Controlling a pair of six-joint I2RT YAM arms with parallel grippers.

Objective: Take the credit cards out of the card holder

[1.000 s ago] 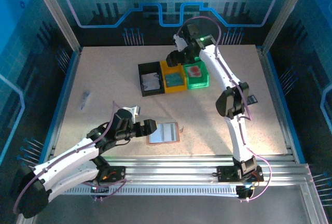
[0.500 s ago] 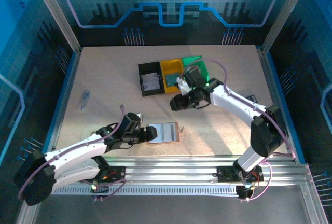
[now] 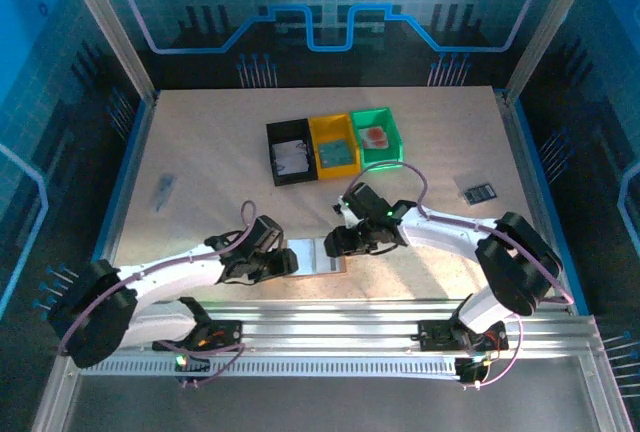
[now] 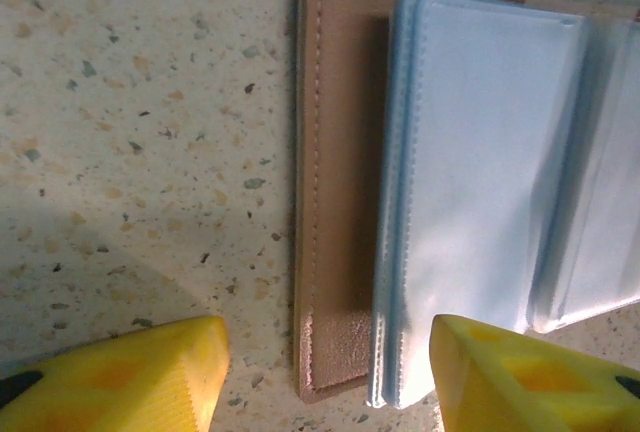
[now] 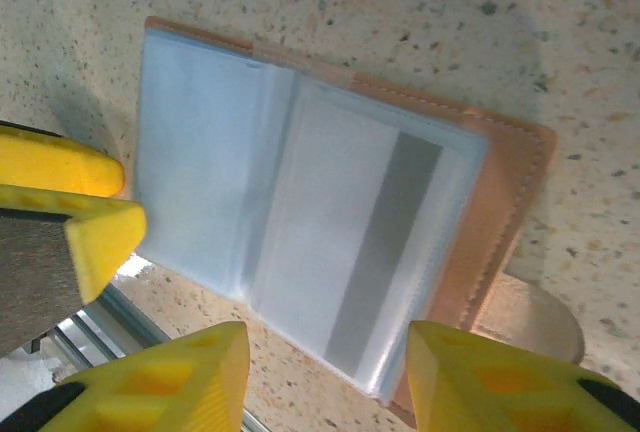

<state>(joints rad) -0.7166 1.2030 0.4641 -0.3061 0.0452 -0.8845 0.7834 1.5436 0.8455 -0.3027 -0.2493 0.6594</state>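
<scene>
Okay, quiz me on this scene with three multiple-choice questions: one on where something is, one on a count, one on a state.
1. Where does the card holder lie?
A. In a bin
B. On the table, between the left end effector and the right end effector
C. At the far left corner

2. How many bins stand at the back?
A. Two
B. Three
C. Five

3. The card holder is
A. folded shut
B. lying open
C. standing on edge

Answers:
1 B: it lies flat on the table between the two arms' tips.
2 B: a black bin, a yellow bin and a green bin sit in a row.
3 B: its pale blue pockets face up.
</scene>
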